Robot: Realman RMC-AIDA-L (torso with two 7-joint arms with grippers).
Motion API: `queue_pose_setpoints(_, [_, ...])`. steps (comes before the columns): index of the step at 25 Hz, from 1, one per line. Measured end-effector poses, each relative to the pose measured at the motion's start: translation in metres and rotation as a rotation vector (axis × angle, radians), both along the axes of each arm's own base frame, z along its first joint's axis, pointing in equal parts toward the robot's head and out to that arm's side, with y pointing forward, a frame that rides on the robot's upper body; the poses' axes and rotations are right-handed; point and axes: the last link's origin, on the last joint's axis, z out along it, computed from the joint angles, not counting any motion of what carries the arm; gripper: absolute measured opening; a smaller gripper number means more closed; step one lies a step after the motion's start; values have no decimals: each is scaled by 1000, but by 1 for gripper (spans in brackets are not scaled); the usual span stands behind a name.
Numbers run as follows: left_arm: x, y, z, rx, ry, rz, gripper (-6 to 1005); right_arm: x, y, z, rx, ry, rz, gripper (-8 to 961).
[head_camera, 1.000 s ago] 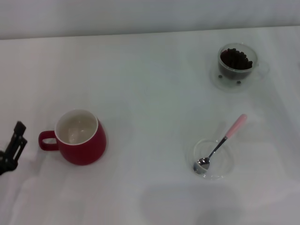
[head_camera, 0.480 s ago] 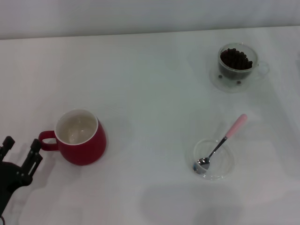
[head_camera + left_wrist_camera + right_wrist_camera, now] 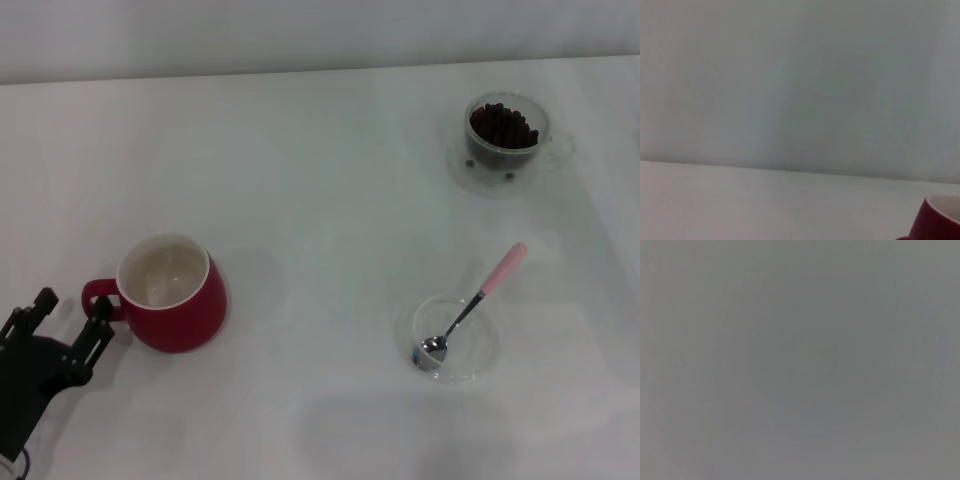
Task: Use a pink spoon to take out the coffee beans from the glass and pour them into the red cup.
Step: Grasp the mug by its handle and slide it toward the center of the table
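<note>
The red cup [image 3: 172,291] stands upright at the left of the white table, cream inside, its loop handle [image 3: 98,298] pointing left. My left gripper [image 3: 70,318] is open at the lower left, its two black fingers just beside the handle. An edge of the red cup shows in the left wrist view [image 3: 939,220]. The pink spoon [image 3: 472,304] lies with its metal bowl in a shallow clear dish [image 3: 456,338], its pink handle sticking out up and right. The glass [image 3: 507,134] on its saucer holds the coffee beans [image 3: 502,124] at the far right. My right gripper is out of view.
The white table [image 3: 320,200] meets a pale wall at the back. The right wrist view is plain grey.
My left gripper has moved right and forward, from the table's left edge up to the red cup's handle. Nothing else has moved.
</note>
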Motion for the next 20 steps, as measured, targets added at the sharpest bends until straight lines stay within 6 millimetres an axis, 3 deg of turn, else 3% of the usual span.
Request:
queue_pose_setpoints(16, [7, 16, -6, -34, 14, -18, 672, 0, 0, 0, 0, 2, -1, 663])
queue_pose_setpoints(20, [11, 18, -7, -35, 5, -28, 508, 1, -1, 0, -1, 3, -4, 663])
